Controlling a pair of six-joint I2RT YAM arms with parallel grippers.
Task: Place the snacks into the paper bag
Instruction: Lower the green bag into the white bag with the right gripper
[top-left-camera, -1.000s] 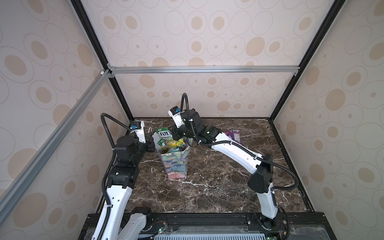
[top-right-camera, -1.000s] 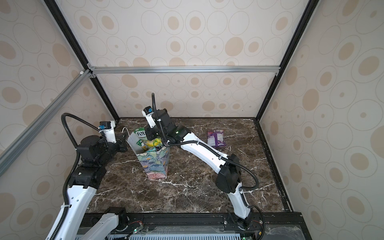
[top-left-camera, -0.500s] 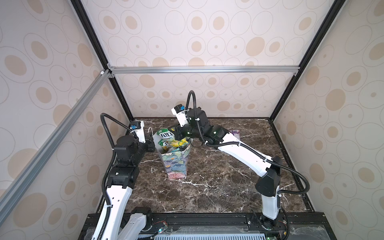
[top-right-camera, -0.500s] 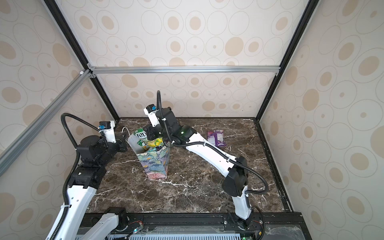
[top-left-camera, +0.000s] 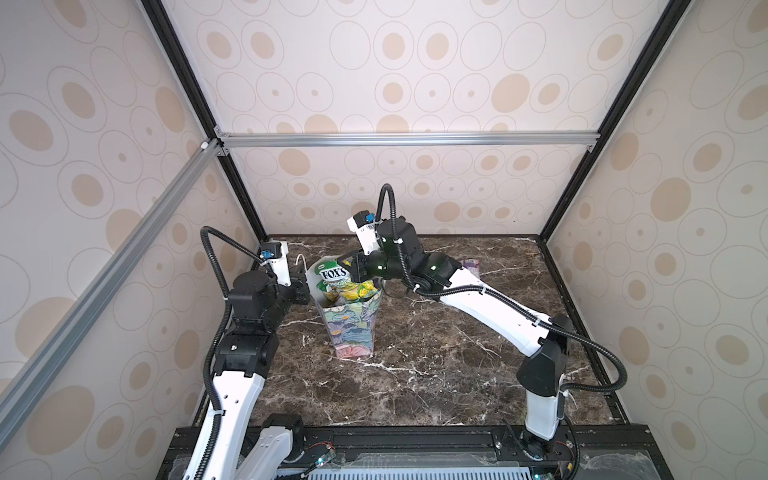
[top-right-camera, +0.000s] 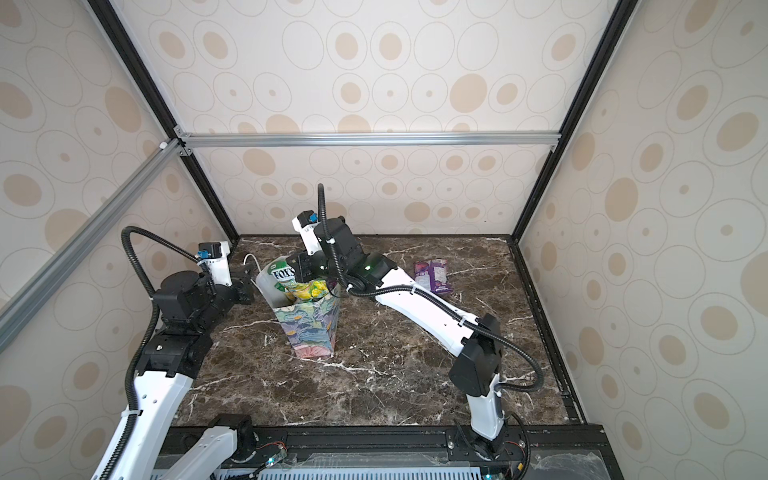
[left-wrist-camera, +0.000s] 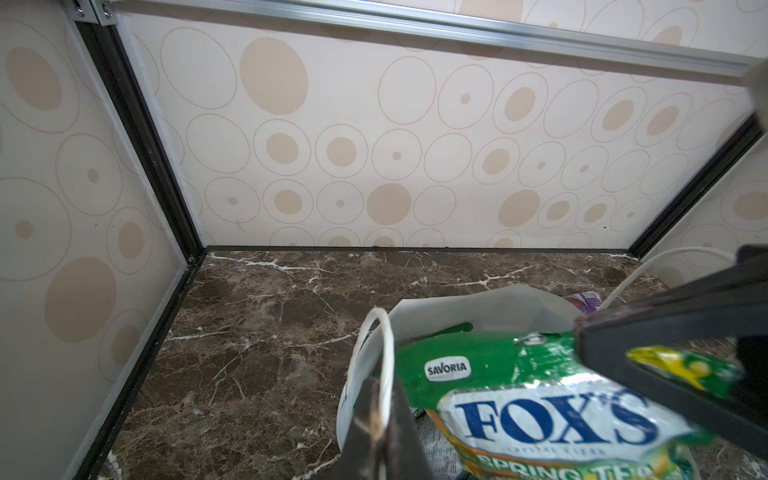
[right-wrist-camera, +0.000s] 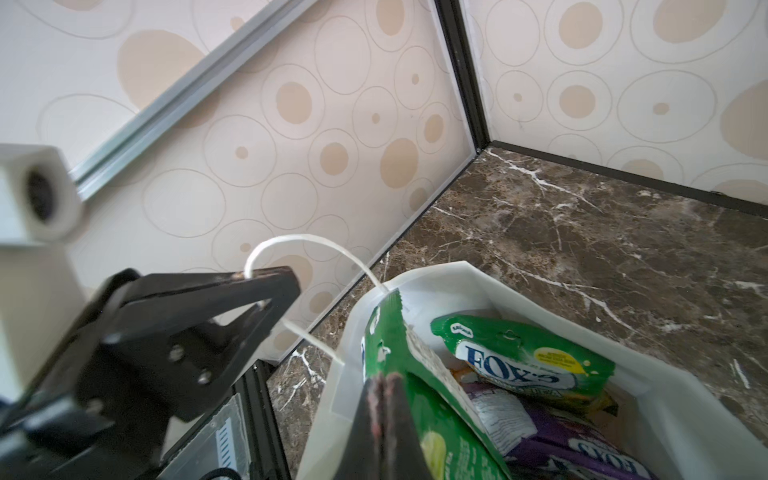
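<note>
Paper bag (top-left-camera: 353, 332), tall, pastel teal, pink and blue floral print outside and white inside, stands upright left of centre on a dark brown marble-pattern tabletop (top-left-camera: 436, 374) in both top views. Two white-and-black robot arms meet at its mouth. On its left side, the left gripper (left-wrist-camera: 376, 399) has its jaws pressed together on a thin white cord handle (right-wrist-camera: 303, 237). The right gripper (right-wrist-camera: 383, 384) reaches over the rim, jaws closed flat on what looks to us like the side edge of a flat glossy green packet (top-left-camera: 332, 275) printed FOX'S.

That packet stands on end, long axis near vertical, its lower part inside the bag and its upper half above the rim. The bag's hollow lies straight beneath the jaws, so we judge that the coming move is a short lowering and a release by the right arm. Other snacks lie inside, a yellow-green packet (top-left-camera: 357, 291) uppermost. One purple packet (top-right-camera: 432, 276) lies flat on the tabletop at the back right, well apart from the bag and nearer the right arm.

Against a second ago, the right arm has drawn back slightly toward its base, and the green packet's printed face shows more fully. Bag and left gripper have not moved.
</note>
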